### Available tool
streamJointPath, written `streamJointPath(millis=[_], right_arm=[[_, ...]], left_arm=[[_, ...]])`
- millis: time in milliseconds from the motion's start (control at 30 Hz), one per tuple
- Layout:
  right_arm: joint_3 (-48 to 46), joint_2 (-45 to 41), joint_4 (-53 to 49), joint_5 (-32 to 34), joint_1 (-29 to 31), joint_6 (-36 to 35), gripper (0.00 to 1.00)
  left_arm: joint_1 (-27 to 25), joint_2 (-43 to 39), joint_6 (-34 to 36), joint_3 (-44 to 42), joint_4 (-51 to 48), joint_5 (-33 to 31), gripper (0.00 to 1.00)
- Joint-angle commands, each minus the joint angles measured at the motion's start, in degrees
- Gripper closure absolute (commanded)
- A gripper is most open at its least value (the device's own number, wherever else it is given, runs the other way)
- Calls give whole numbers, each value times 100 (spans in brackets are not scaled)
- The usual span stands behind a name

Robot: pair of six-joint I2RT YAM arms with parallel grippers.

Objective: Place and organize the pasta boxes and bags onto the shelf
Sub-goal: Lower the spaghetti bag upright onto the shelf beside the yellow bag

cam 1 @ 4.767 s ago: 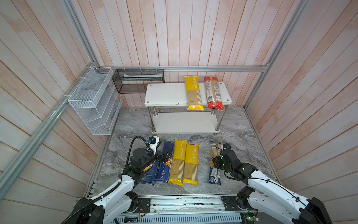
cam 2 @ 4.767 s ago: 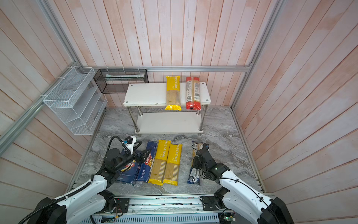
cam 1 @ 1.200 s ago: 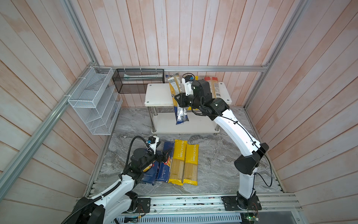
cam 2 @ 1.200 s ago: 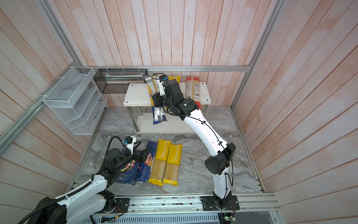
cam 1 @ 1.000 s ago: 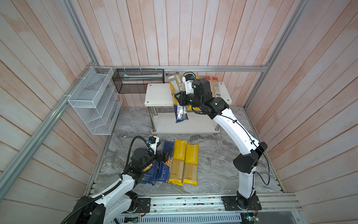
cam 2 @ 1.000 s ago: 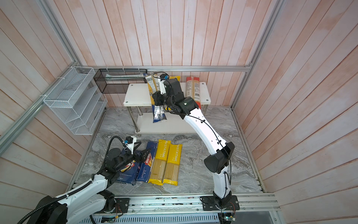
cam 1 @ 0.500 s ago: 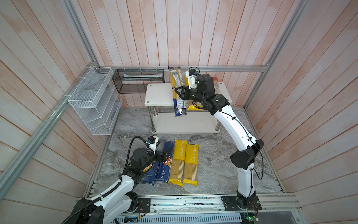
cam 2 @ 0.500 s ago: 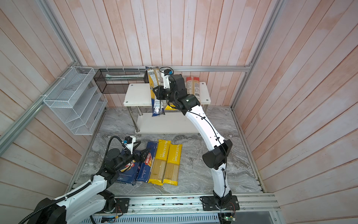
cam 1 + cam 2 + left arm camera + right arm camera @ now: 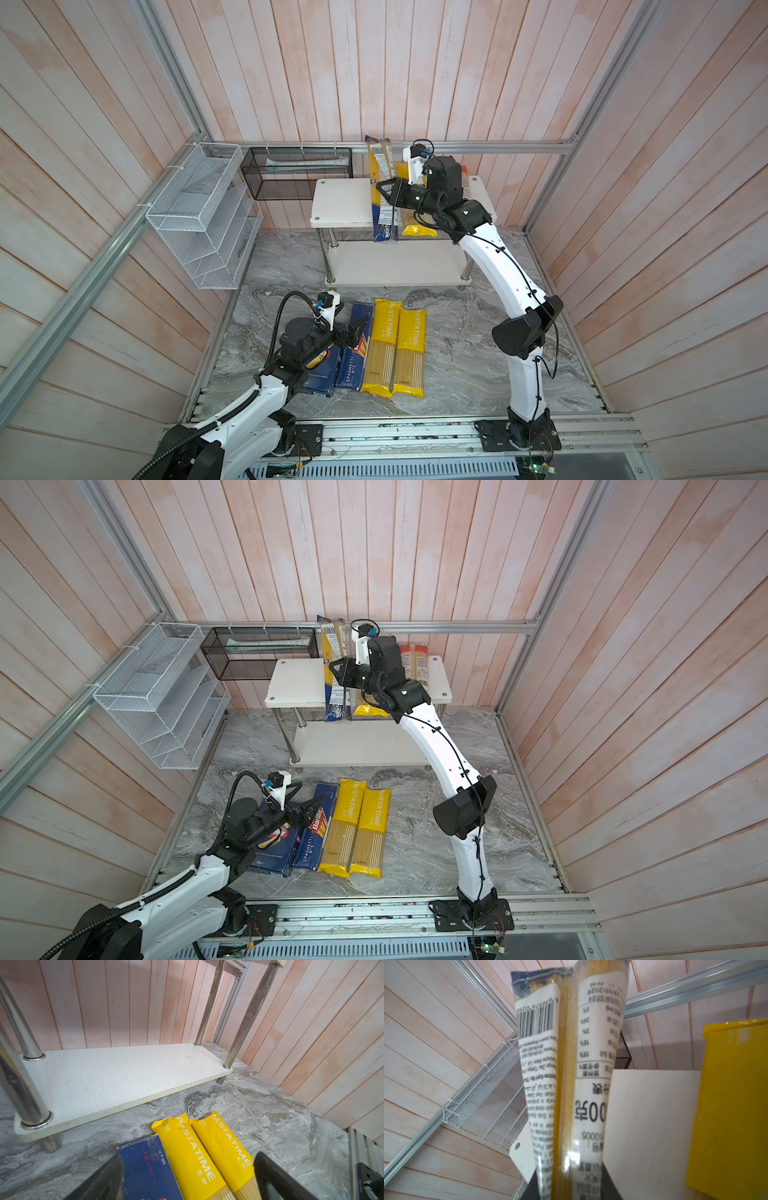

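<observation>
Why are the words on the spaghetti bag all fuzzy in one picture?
Right wrist view: the spaghetti bag looms large, its print blurred, probably too near the lens, with a glare spot on the plastic; in a top view it looks sharper.

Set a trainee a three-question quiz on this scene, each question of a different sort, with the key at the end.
1. Multiple choice: what does the right gripper hold above the shelf?
A) a red-ended bag
B) the blue-ended bag with white labels
C) nothing
2. True or false: the wide Barilla box and the narrow Barilla box both lie on the floor, not on the shelf.
3. Fill in: ___ yellow PASTATIME bags lie side by side on the floor.
Key: 1 B; 2 true; 3 two.
</observation>
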Motion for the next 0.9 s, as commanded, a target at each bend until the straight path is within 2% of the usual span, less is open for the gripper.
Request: streamJointPath(millis=[0,300,533,867], right_arm=[[215,145,789,264,-146,-72,79],[267,286,783,361,-216,-67,74],[260,300,781,404,-220,-13,59],[251,197,857,372,-218,32,50]], left_arm=[[-22,-53,43,55,37,-49,0],[-22,-52,25,75,4,-98,0],[-22,-47,21,63,19,-82,0],[-22,-57,12,63,28,-81,0]])
